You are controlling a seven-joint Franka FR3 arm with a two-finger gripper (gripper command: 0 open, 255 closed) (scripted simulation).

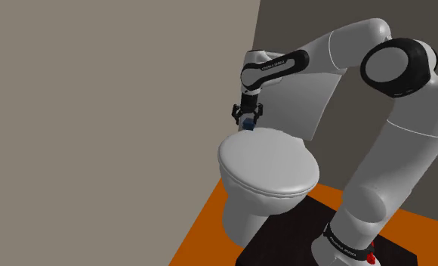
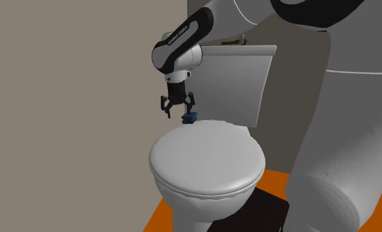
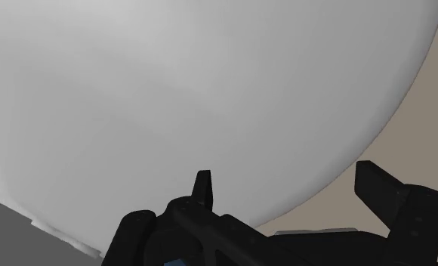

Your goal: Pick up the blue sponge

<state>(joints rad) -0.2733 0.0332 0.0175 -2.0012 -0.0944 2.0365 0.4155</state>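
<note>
Tool [image 2: 178, 110] spread above toilet lid [image 2: 206, 155]; blue sponge [image 2: 190, 118] just beside.

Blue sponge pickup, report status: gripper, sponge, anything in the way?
Gripper open, low over toilet lid. Blue sponge just under it, near the tank, not gripped. Nothing in between.

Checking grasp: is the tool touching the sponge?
Cannot tell: in the second exterior view the sponge sits just below the open tool; neither gap nor contact shows plainly.

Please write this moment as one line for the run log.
stage: pre-grasp | gripper: open, low | blue sponge: at toilet lid rear, by the fingers, not grasped
</note>
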